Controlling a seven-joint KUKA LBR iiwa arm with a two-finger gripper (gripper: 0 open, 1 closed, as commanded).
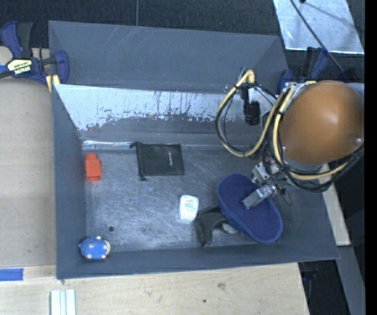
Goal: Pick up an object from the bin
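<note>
My gripper (pixel 261 189) hangs under the arm's orange dome at the right side of the bin. It is right over the upper part of a dark blue oval pad (pixel 249 210), which lies flat on the floor near the front right corner. A crumpled dark grey piece (pixel 209 226) lies against the pad's left edge. Just left of that sits a small white block (pixel 188 208).
A black flat square pouch (pixel 160 160) lies toward the back middle. An orange block (pixel 92 167) stands at the left wall, and a blue speckled ball (pixel 94 248) rests in the front left corner. Bare floor stretches between these.
</note>
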